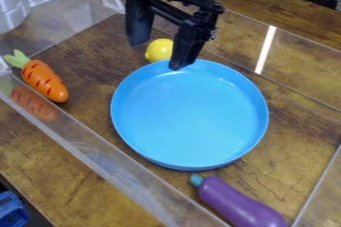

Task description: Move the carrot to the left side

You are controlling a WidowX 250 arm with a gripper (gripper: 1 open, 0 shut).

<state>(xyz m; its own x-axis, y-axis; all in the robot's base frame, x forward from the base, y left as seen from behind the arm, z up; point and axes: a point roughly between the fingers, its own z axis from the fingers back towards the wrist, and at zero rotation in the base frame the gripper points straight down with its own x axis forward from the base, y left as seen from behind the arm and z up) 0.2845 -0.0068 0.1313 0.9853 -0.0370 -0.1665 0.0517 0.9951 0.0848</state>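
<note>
Carrot [43, 80] lies near clear wall [100, 152]; end effector [158, 56] open over plate [189, 114] edge, nothing gripped. Risk: low approach w/ spread fingers could clip wall.

Blue plate [189, 116] lying flat on the brown wooden counter [80, 178], near the middle of the view. Purple eggplant [240, 202] resting at the lower right, just beside the plate's lower rim, green stem end toward the plate. Small yellow fruit [160, 50] sitting just beyond the plate's upper rim, partly hidden. Clear wall [100, 156] running diagonally across the lower left. Blue object [12, 209] cut off at the lower left corner, too partial to identify.
</note>
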